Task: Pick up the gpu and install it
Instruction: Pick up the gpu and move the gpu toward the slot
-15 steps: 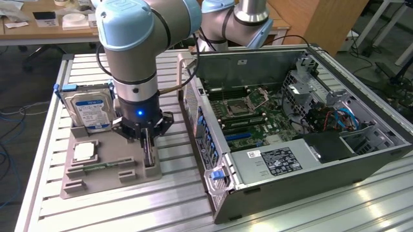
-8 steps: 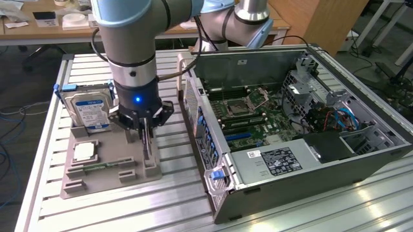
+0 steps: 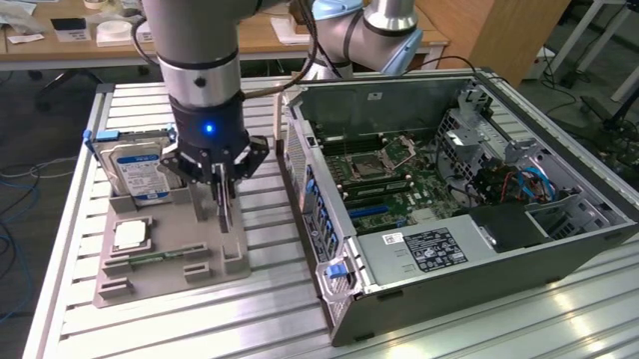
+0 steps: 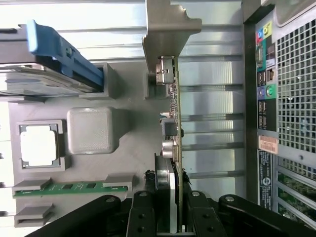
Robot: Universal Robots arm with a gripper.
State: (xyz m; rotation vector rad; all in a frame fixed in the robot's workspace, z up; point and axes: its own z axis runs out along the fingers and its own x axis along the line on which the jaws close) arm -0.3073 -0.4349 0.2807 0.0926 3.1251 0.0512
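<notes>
The gpu [image 3: 226, 215] is a thin card seen edge-on, standing upright over the grey parts tray [image 3: 170, 250]. My gripper [image 3: 221, 182] comes down on it from above, its black fingers [image 4: 142, 217] pressed to either side of the card's top edge. In the wrist view the gpu [image 4: 174, 111] runs away from the gripper [image 4: 170, 224], with its silver bracket [image 4: 168, 29] at the far end. The open computer case [image 3: 450, 187] lies on its side at the exterior view's right, motherboard [image 3: 384, 179] exposed.
On the tray stand a silver hard drive [image 3: 135, 168] with a blue rail, a square processor [image 3: 132, 234] and a narrow green memory stick [image 3: 160, 256]. The case's rear panel [image 4: 286, 98] is close beside the card. The slatted metal table [image 3: 269, 314] carries everything.
</notes>
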